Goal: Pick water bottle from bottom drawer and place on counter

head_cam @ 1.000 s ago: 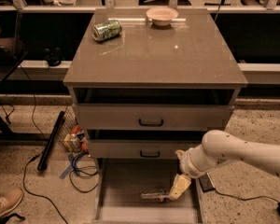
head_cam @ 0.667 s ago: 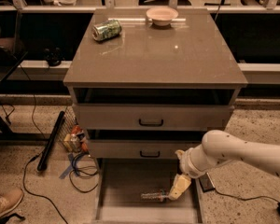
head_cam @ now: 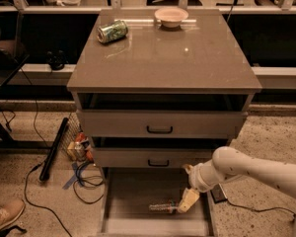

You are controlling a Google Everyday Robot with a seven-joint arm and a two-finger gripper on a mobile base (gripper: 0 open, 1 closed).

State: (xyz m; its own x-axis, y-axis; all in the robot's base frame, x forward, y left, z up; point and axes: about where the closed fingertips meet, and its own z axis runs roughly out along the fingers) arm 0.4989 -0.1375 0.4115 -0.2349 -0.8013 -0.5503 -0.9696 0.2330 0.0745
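Observation:
The water bottle (head_cam: 162, 207) lies on its side on the flat grey floor of the bottom drawer (head_cam: 138, 189), which is pulled out, near its front. My gripper (head_cam: 185, 201) hangs down from the white arm (head_cam: 246, 169) inside the drawer, at the bottle's right end and touching or nearly touching it. The counter (head_cam: 167, 58) is the glossy grey-brown top of the cabinet, high above the drawer.
A green-and-silver can (head_cam: 112, 31) lies at the counter's back left and a pale bowl (head_cam: 171, 16) stands at the back middle. Two shut drawers with black handles (head_cam: 159, 130) sit above the open one. Cables, a black tube (head_cam: 53, 149) and small clutter lie on the floor to the left.

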